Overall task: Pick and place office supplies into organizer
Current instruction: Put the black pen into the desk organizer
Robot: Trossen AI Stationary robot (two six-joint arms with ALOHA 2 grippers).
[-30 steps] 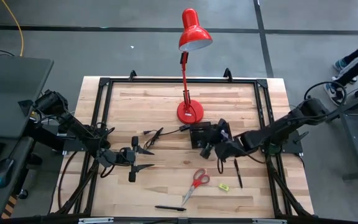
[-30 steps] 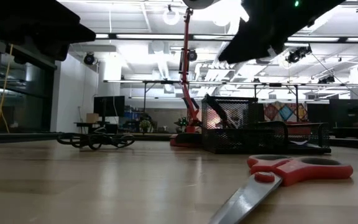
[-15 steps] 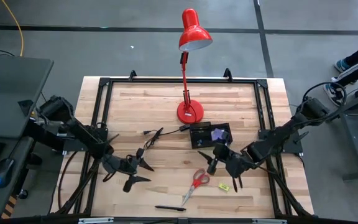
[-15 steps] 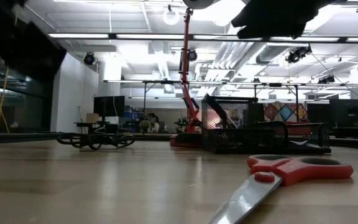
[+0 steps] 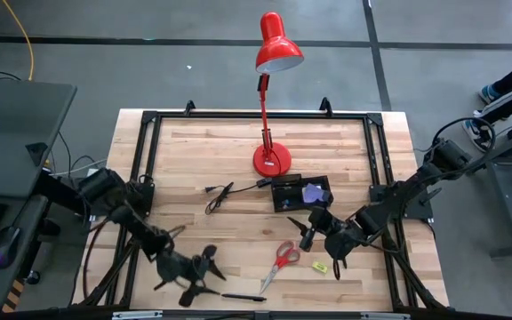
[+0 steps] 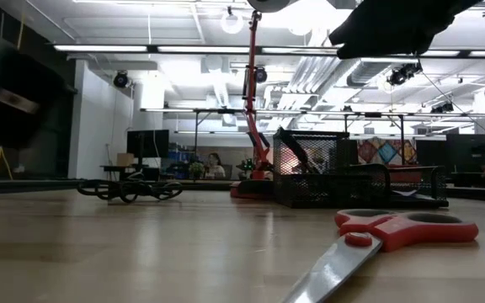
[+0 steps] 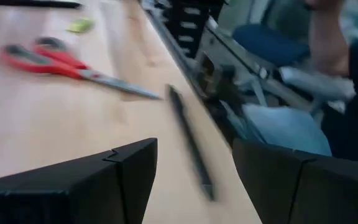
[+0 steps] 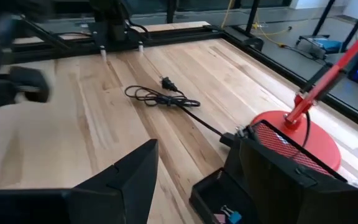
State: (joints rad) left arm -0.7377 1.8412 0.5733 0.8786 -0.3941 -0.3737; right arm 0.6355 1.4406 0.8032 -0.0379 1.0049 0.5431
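Spread left hand (image 5: pixel 204 271) above pen (image 7: pixel 188 140); right hand (image 5: pixel 311 233) spread, empty.

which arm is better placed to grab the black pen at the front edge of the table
Left. The left gripper hangs open just beside the black pen near the front edge, and its wrist view shows the pen right ahead. The right gripper is farther off, between the scissors and the organizer.

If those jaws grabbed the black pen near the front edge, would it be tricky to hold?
Probably a little. The black pen is thin and round, so it may roll on the smooth wooden table if nudged. It looks stiff and light, lying flat, leaving the left gripper little to pinch.
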